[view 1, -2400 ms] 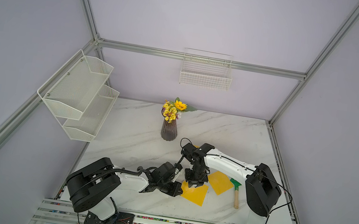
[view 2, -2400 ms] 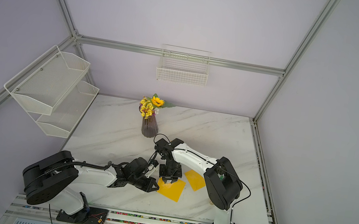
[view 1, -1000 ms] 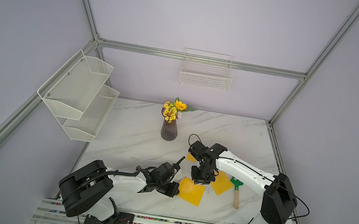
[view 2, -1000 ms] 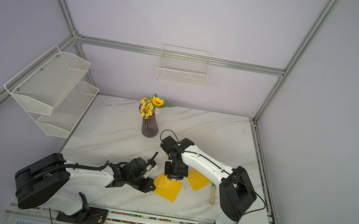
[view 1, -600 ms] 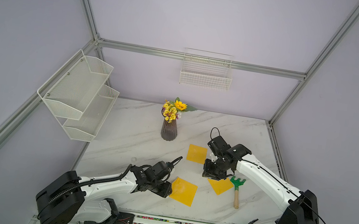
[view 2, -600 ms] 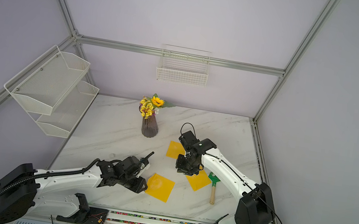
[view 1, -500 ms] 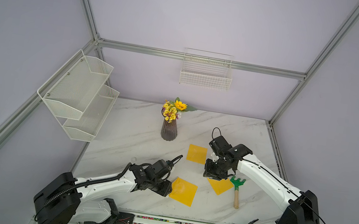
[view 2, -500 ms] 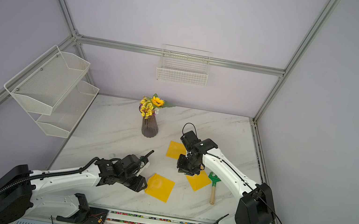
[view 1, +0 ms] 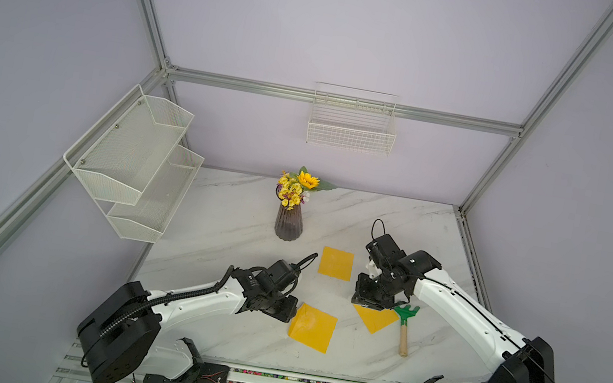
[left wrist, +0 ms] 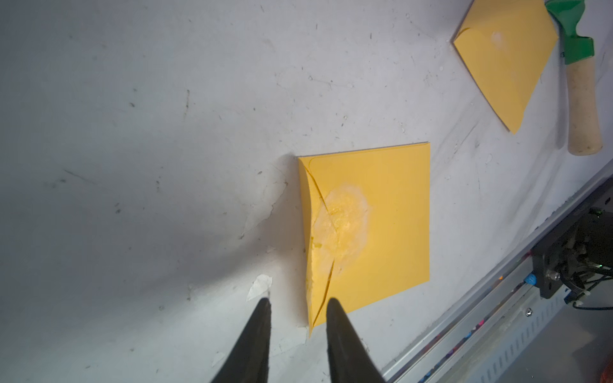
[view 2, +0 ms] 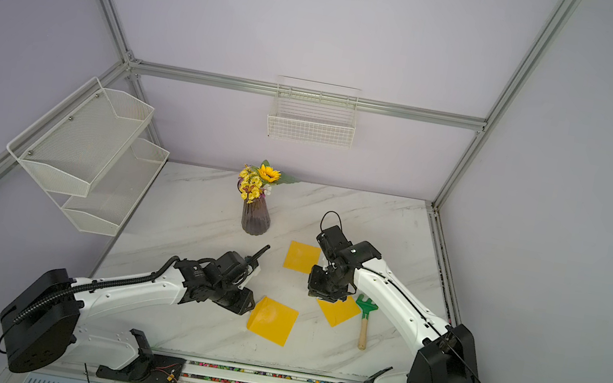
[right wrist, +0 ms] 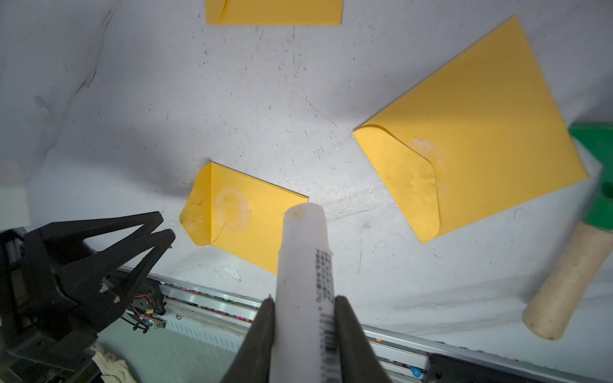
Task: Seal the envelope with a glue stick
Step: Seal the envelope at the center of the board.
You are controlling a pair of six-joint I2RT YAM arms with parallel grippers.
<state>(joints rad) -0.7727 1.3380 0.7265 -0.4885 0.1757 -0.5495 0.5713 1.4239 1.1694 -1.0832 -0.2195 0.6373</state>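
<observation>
Between the right gripper's (right wrist: 304,300) jaws sits the glue stick (right wrist: 306,252), clamped tight around its lower body. Its rounded far end points out past the fingertips, clear of the table (left wrist: 132,165). Whether that end is a cap or bare glue, I cannot tell.

Beyond the stick's tip lies the envelope (right wrist: 252,225) being worked on. A pale glue smear (left wrist: 345,222) is on its face, right at the edge of the flap (left wrist: 311,205). The flap looks only partly folded over, not pressed flat.

Just ahead of the left gripper (left wrist: 297,303) is that same flap edge. Its jaws stand a little apart with nothing between them, and one fingertip sits just beside the envelope's corner.

Off to one side of the right gripper are a second envelope (right wrist: 481,132) with its flap down and a rake (right wrist: 564,285) touching its edge. A third envelope (right wrist: 275,13) lies farther off.

Judging by the smear, the gluing on this envelope looks done and closing the flap is the step in hand. The next move probably falls to the left gripper: get its fingers onto the flap, push it over the glue and press it down firmly. That calls for a low, flat approach so the paper folds rather than slides away. The right gripper should keep the stick lifted out of the way.
</observation>
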